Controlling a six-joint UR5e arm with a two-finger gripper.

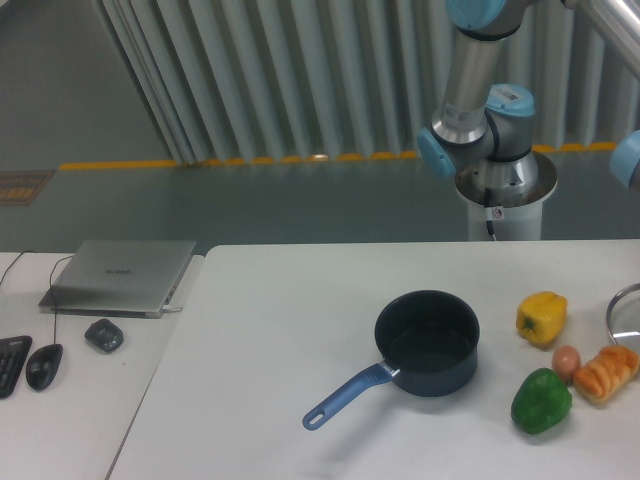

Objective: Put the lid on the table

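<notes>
The lid (625, 316) shows only as a sliver of glass with a silvery rim at the right edge of the frame, low over the white table (280, 330); most of it is cut off, and I cannot tell whether it touches the tabletop. My gripper is out of view beyond the right edge; only the arm's base and joints (480, 130) show behind the table. The dark blue saucepan (425, 343) stands uncovered near the table's middle, its handle pointing front left.
A yellow pepper (541, 317), a green pepper (541, 400), a small egg (566, 361) and a croissant-like bread (606, 372) lie right of the saucepan, close to the lid. A separate desk at left holds a laptop (120, 275) and mouse (44, 365).
</notes>
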